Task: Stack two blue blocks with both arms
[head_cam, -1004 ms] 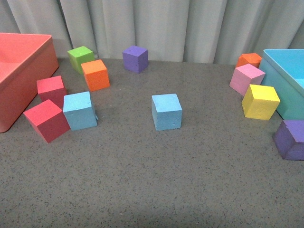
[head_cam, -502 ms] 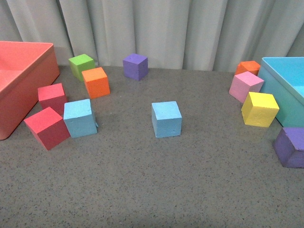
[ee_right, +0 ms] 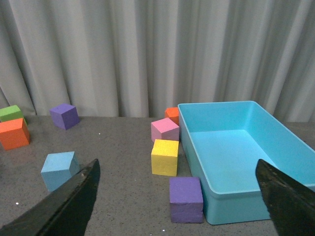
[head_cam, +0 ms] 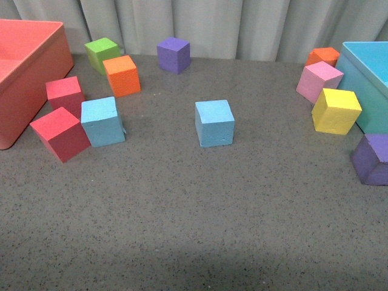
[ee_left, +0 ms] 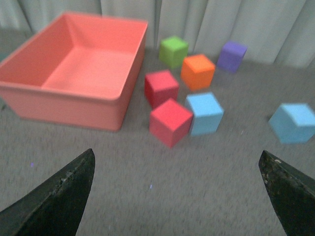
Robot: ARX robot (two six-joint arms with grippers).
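The grey table (head_cam: 242, 230) carries everything, and over it the left tool (ee_left: 176, 152) and right tool (ee_right: 177, 162) are both spread wide, gripping nothing. One blue block (head_cam: 214, 123) sits alone mid-table. The other blue block (head_cam: 103, 121) lies to its left, against a red cube (head_cam: 60, 133).

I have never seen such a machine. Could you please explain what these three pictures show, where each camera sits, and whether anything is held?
This is a robot with two arms, each ending in a black two-finger gripper. The front view looks from its body over the grey table; no arm shows there. The other two pictures come from wrist cameras: the dark wedges are the fingers of the left gripper and the right gripper. Both are open and hold nothing. On the table lie coloured cubes, among them the left blue block and the middle blue block, between a red bin and a turquoise bin.
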